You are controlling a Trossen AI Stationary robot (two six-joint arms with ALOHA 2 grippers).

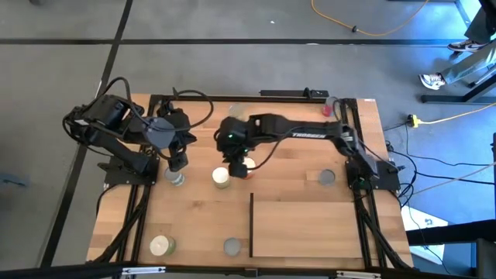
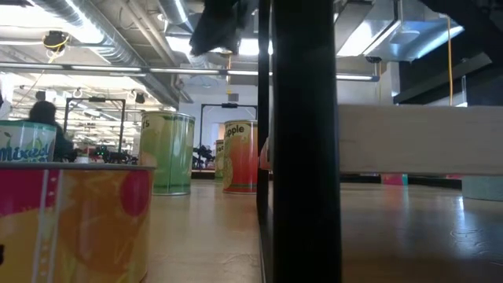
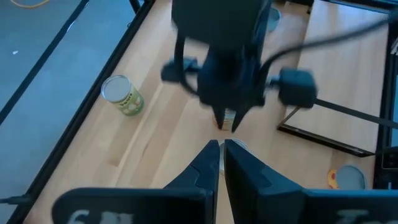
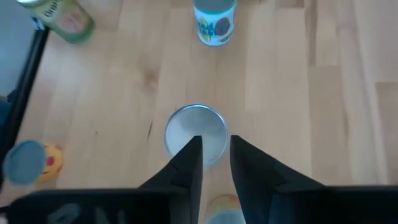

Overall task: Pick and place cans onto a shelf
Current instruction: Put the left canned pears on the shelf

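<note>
Several small cans stand on the wood table. My left gripper point(image 1: 177, 163) is shut and hangs just beyond a grey-topped can point(image 1: 177, 179), toward the far edge; it also shows in the left wrist view point(image 3: 221, 148). My right gripper point(image 1: 239, 166) hangs over the table's middle beside a cream-topped can point(image 1: 222, 177). In the right wrist view its fingers point(image 4: 216, 146) are a narrow gap apart, above that can's round top point(image 4: 196, 130), with nothing between the tips. The shelf point(image 1: 310, 225), a flat light-wood panel with a black strip point(image 1: 252, 225), lies at the near right and bears no can.
More cans stand at the near left point(image 1: 160, 246), beside the black strip point(image 1: 232, 246) and right of the middle point(image 1: 325, 177). A red-sided one point(image 1: 328, 108) is at the far right corner. Black frame rails run along both table sides. Cables trail from both arms.
</note>
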